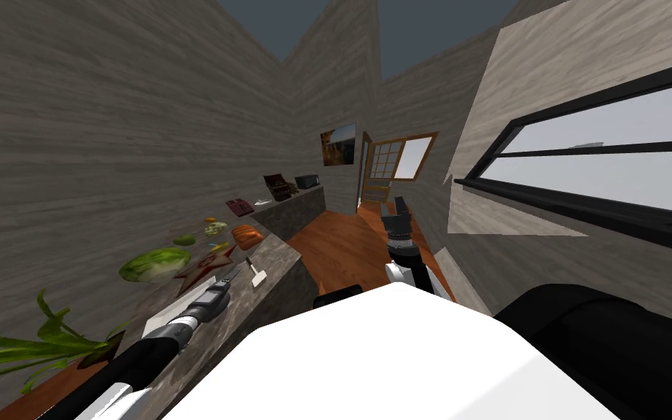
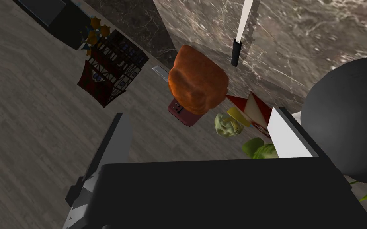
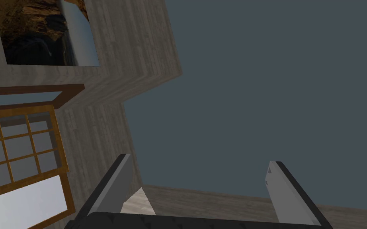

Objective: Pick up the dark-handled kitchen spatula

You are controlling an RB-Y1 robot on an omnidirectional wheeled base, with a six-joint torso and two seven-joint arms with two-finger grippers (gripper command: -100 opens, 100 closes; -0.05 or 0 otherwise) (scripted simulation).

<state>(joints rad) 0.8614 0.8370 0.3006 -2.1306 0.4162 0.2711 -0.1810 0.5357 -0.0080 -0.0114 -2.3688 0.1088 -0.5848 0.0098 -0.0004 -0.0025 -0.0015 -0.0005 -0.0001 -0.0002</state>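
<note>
Grey plank walls [image 1: 108,109] enclose a red-brown wood floor [image 1: 342,248], with a marble counter [image 1: 278,254] on the left, a black-framed window [image 1: 597,171] on the right, and a glazed wooden door [image 1: 380,166] beside a picture [image 1: 338,144] at the far end.

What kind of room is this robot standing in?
Most likely a home kitchen. A long stone-look counter carries a green lettuce-like head and a spatula. A wooden floor runs alongside to a glazed wooden door.
</note>
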